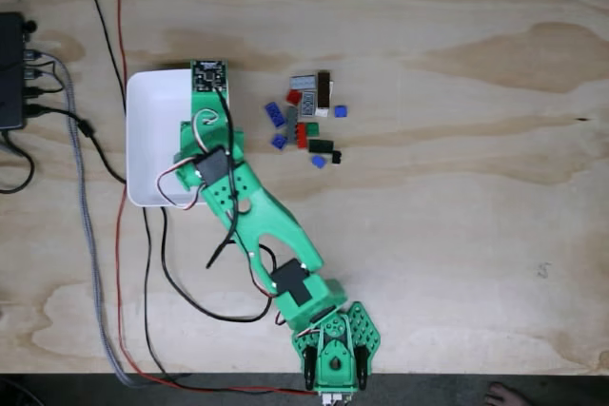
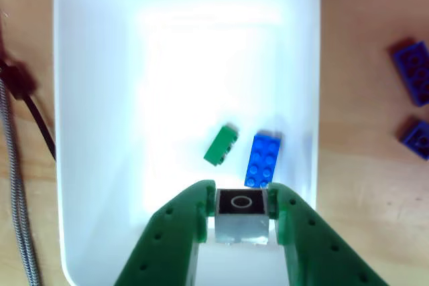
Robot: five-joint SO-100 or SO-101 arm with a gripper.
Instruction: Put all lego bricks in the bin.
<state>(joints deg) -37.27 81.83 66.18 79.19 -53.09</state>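
Pincer [image 2: 241,216] grips a grey-black brick [image 2: 240,213] over the bin [image 2: 87,98]; 2 bricks [image 2: 263,160] lie below.

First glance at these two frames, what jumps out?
In the fixed view, the green arm stretches from the table's bottom edge up over the white bin, with a heap of lego bricks on the wood just right of it. In the other view, the end effector hangs over the bin, shut on a grey brick with a black top, above a green brick and a blue brick lying inside.
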